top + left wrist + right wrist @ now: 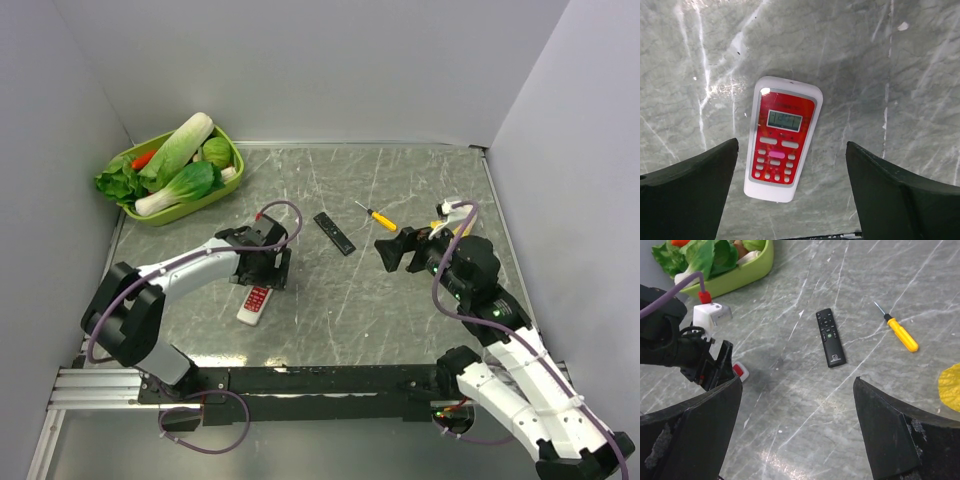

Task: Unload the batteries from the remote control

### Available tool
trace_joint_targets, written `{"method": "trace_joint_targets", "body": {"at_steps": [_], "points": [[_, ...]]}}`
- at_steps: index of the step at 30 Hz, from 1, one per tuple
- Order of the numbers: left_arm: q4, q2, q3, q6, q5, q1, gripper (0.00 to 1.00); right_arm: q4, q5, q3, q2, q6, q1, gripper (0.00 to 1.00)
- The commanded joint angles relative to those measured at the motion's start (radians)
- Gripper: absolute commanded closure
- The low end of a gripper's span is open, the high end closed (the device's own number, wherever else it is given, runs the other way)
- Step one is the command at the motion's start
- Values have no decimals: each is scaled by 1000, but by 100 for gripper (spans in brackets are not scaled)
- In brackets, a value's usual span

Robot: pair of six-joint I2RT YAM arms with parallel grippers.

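Remote control (782,137) face-up beneath left gripper (791,150). Lies lengthwise between spread jaws, far from right gripper (796,385), likewise spread.

— Remotes?
— Two: one white-and-red remote (256,303), lower left of centre; one black remote (335,232), centre.
— Tools?
— One yellow-handled screwdriver (379,217), right of centre.
— Containers?
— One green basket (180,213), upper left. Its vegetables (185,150) are heaped too closely to count.
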Motion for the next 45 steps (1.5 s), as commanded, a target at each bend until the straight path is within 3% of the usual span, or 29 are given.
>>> {"method": "trace_joint_targets", "body": {"at_steps": [1,21,24,28,32,35,36,38,39,43,45], "points": [[-7,58,24,-13,-7,-4,9,40,30,-9,-31,-18,-5,0],[10,141,3,-30,16,-4,29,43,19,-18,-26,-12,-5,0],[10,147,9,-30,19,-4,37,32,10,-7,-16,-11,-7,0],[21,112,15,-31,47,-3,64,26,-1,2,-5,5,-5,0],[117,19,1,-59,203,42,73,57,-83,-38,-3,58,-6,0],[321,-119,-59,-115,506,91,75,161,-276,-111,12,123,-5,0],[476,-159,-112,-146,642,120,76,197,-365,-133,18,149,-5,0],[649,-273,-173,-273,758,146,78,337,-465,-202,41,221,-5,0],[844,-335,-244,-384,841,169,80,397,-566,-230,49,279,-5,0],[1244,-414,-358,-582,926,180,80,836,-755,-357,108,431,-1,0],[1330,-414,-373,-623,956,180,80,891,-795,-359,156,436,2,0]]}}
